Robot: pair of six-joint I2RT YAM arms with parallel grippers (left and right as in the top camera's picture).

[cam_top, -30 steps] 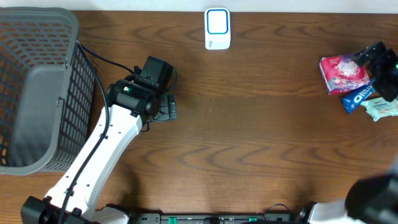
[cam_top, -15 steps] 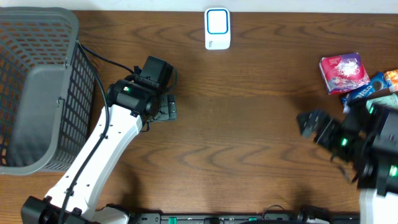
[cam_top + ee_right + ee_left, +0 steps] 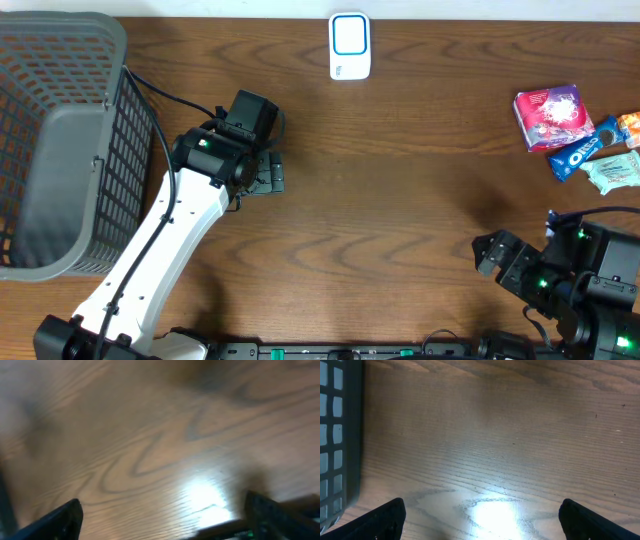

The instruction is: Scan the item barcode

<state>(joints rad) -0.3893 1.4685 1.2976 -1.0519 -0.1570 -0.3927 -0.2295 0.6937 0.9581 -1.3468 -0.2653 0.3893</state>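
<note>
While the basket (image 3: 60, 140) is filling the upper left of the overhead frame, the left gripper (image 3: 276, 173) is hanging just to its right over the bare desk (image 3: 400, 200). Its jaws are standing wide apart and holding nothing. Its wrist view is showing only wood grain, with the basket wall at the left edge. The scanner (image 3: 349, 45) is lying at top centre, well apart from both arms. At lower right the right gripper (image 3: 492, 255) is pointing left above the desk, released and empty, with blurred wood beneath it in its wrist view. In the upper right a red packet (image 3: 552, 115), an Oreo pack (image 3: 578, 152) just below it, a green packet (image 3: 612, 172) and an orange one (image 3: 630, 125) are lying together, no gripper touching them.
</note>
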